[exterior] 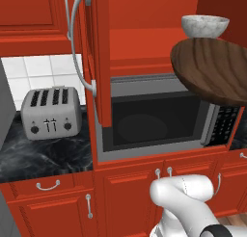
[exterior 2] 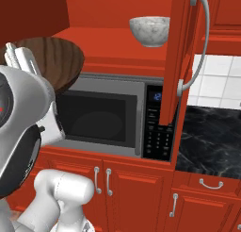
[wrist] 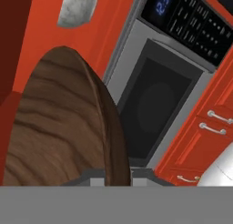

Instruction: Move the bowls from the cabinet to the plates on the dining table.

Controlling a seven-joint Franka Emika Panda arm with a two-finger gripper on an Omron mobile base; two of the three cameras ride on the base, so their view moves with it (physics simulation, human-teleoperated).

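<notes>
End effector [wrist: 117, 175] clamped on wooden bowl's [wrist: 63, 127] rim, out before the cabinet [exterior: 144, 19]; microwave [exterior 2: 103, 118] digits lit.

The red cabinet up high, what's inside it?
The cabinet holds a white marbled bowl on its red shelf. The brown wooden bowl hangs out in front, blocking part of the inside, so that part is hidden.

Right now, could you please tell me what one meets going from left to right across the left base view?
toaster → open cabinet door → microwave → wooden bowl, with the marbled bowl above it.
</notes>
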